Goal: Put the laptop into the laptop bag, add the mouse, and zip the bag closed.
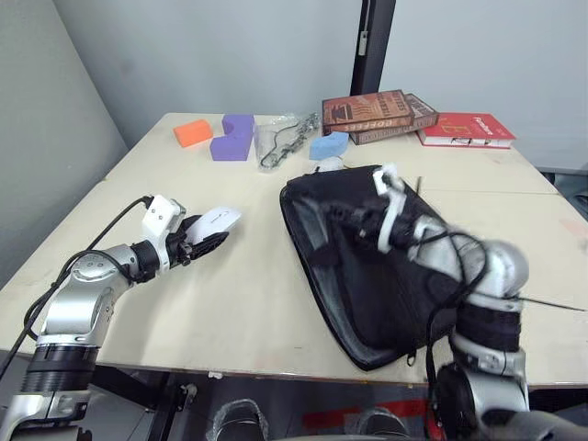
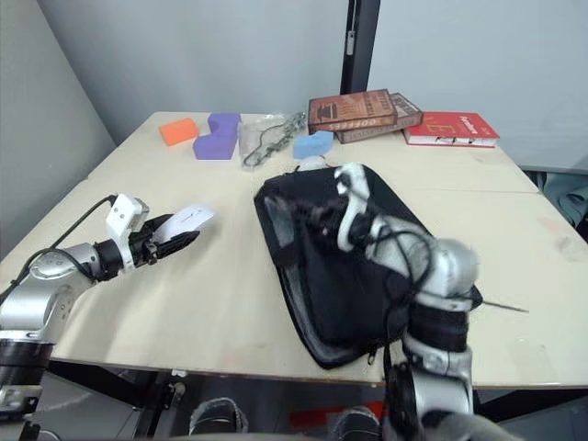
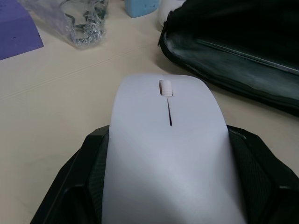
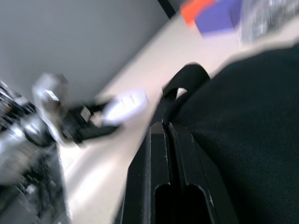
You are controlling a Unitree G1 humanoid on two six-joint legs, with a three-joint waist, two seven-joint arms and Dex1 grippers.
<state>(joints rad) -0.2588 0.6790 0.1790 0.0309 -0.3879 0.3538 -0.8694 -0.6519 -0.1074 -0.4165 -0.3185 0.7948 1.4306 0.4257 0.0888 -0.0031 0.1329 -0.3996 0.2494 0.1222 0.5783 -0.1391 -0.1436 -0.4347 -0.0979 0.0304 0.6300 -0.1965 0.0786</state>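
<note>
The white mouse (image 1: pixel 218 220) is held just above the table's left side, with my left gripper (image 1: pixel 213 233) shut on its sides; its fingers (image 3: pixel 91 158) flank the mouse (image 3: pixel 168 140). The black laptop bag (image 1: pixel 386 294) lies at the table's middle right, its mouth open along the left edge and showing grey lining. A thin pale line inside that mouth (image 3: pixel 252 57) looks like the laptop's edge; the remainder of it is hidden. My right gripper (image 1: pixel 336 213) is pulling up the bag's upper left part, shut on the bag's black handle strap (image 4: pixel 184 79).
Along the far side of the table lie an orange block (image 1: pixel 192 133), purple blocks (image 1: pixel 231 138), a clear plastic pouch with a chain (image 1: pixel 280 142), a blue block (image 1: pixel 328 145), stacked books (image 1: pixel 377 112) and a red book (image 1: pixel 467 129). A small white object (image 1: pixel 331 163) sits behind the bag.
</note>
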